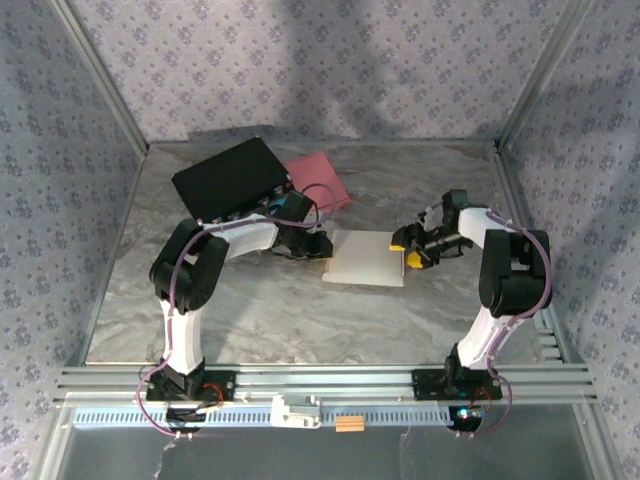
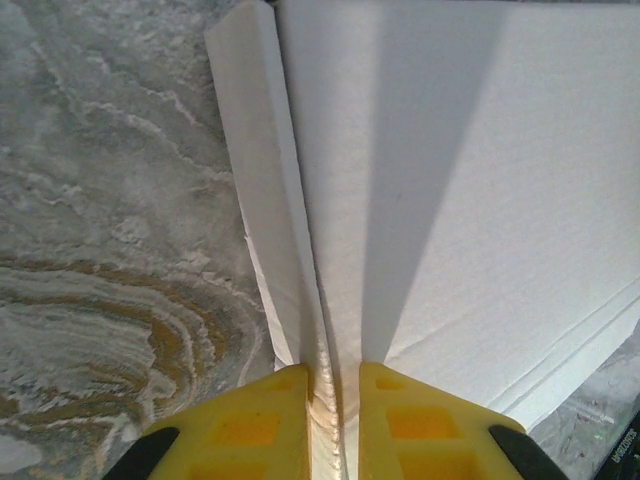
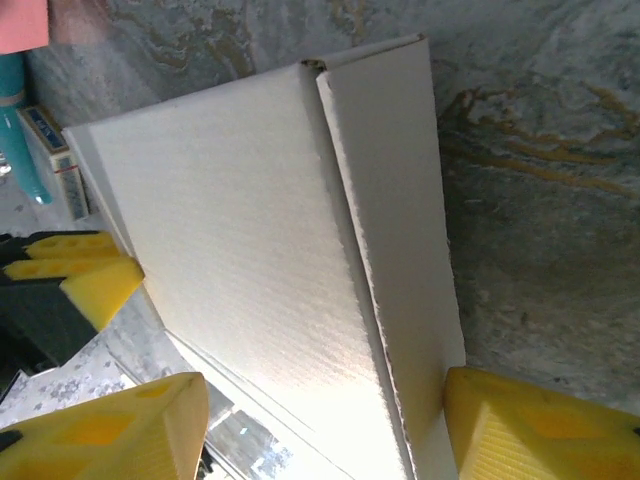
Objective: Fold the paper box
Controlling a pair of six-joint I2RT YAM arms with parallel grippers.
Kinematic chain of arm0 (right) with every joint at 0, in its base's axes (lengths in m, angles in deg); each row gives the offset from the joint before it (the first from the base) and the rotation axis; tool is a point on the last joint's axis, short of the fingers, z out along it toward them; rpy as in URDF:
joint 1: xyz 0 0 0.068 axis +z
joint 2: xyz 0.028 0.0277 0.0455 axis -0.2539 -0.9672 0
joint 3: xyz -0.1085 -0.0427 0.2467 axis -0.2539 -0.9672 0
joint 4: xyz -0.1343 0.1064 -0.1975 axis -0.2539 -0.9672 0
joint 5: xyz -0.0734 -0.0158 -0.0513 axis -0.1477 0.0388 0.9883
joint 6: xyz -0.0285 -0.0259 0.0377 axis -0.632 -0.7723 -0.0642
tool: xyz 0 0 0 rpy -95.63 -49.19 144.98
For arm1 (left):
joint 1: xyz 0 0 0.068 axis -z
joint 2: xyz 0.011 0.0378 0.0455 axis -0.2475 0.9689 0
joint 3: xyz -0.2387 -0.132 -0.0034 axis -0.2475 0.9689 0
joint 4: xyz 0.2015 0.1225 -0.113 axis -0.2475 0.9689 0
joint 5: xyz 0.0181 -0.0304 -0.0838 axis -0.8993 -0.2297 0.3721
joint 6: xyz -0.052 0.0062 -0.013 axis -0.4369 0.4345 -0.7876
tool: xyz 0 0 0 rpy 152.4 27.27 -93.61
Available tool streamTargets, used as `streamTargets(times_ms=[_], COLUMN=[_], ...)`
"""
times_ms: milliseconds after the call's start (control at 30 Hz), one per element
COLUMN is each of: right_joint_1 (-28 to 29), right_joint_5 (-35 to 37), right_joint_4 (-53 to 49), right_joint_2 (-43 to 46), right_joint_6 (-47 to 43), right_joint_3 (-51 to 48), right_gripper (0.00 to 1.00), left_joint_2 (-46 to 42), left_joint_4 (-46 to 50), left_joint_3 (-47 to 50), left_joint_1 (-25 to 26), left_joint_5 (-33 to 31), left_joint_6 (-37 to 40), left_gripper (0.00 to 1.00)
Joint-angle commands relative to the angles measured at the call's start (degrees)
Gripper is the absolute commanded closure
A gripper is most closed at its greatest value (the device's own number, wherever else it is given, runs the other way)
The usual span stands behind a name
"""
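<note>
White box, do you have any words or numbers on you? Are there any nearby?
white paper box: plain, no print.
small carton beside it: blue print, too blurred to read.
black part in the corner of the left wrist view: tiny pale letters, too small to read.

Left wrist view: paper box [image 2: 470, 180] running off frame at 12 and 3 o'clock. Right wrist view: pink sheet [image 3: 22, 22] getting cropped at 11 o'clock. Top view: tan item [image 1: 349, 424] at 6 o'clock looking too small to identify.
</note>
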Motion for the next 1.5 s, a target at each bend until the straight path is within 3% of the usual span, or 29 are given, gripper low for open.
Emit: streamTargets(times_ms=[0, 300, 533, 667, 867, 1000, 1167, 1300, 1467], right_joint_1=[-0.57, 0.05, 1.25, 0.66, 4.3, 5.87, 2.98, 1.09, 3.22], right_joint_5=[-3.63, -10.29, -7.97, -5.39, -9.97, -5.63, -2.08, -4.05, -8.08], right_joint_4=[0.05, 4.36, 3.79, 3.82, 12.94, 11.81, 13.1, 13.96, 18.14], right_joint_2=[0.73, 0.07, 2.36, 6.26, 3.97, 2.09, 6.06, 7.39, 2.78], right_joint_6=[-1.39, -1.02, -0.8, -0.12, 4.18, 2.85, 3.57, 3.7, 4.11], right_joint_3=[-0.3, -0.72, -1.6, -4.35, -6.54, -6.09, -8.94, -10.0, -9.88], right_gripper=[0.33, 0.31, 0.3, 0.28, 0.24, 0.25, 0.24, 0.24, 0.25], left_joint_2=[-0.1, -0.95, 0.98, 1.61, 1.56, 1.68, 1.83, 2.13, 2.1], left_joint_4=[2.92, -2.74, -8.63, -7.9, -7.76, -7.84, -7.54, -7.7, -7.67], left_joint_3=[2.94, 6.68, 9.58, 9.29, 9.11, 9.59, 10.15, 10.05, 9.78], left_joint_1=[-0.9, -3.8, -8.6, -9.09, -9.18, -9.51, -9.95, -10.06, -10.02], left_joint_5=[-1.73, 4.05, 10.94, 11.7, 11.94, 11.99, 11.76, 11.84, 11.88], left_joint_6=[1.42, 2.25, -0.67, 0.15, 0.24, 0.16, 0.6, 0.69, 0.67], left_gripper=[0.84, 0.93, 0.96, 0.98, 0.98, 0.98, 0.98, 0.98, 0.98])
